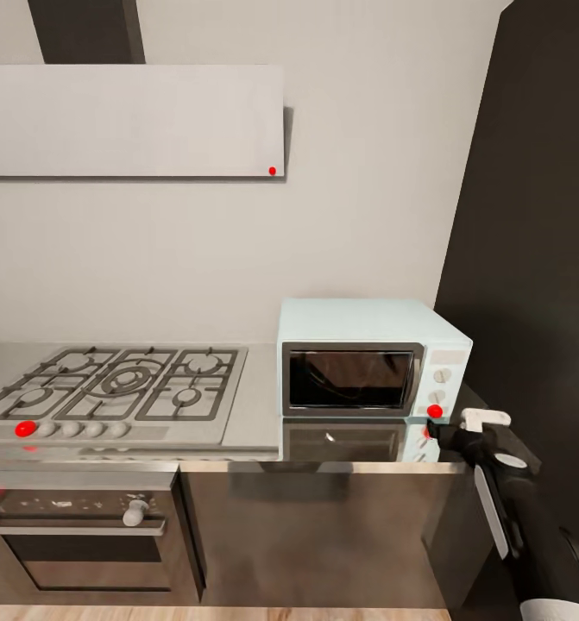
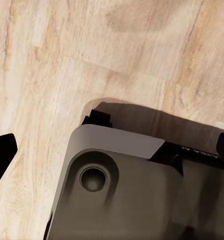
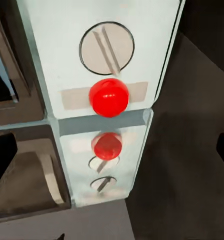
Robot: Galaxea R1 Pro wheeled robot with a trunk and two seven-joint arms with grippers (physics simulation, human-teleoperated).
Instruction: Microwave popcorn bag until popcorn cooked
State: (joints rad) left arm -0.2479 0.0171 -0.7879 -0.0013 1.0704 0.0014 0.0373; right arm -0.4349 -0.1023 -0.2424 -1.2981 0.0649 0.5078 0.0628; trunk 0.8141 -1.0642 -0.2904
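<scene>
Right tool [image 1: 449,429] just before microwave [image 1: 367,341] red button [image 3: 108,97] on desk [image 1: 263,405]; fingers released. Left tool's state: cannot tell.

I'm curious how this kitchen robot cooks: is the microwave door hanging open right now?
No. In the head view the microwave has its dark glass door flat and flush in the steel frame, with the right gripper near its red button.

Right arm [image 1: 531,517] raised and reaching forward, right gripper [image 1: 449,429] fingertips spread apart, holding nothing
</scene>
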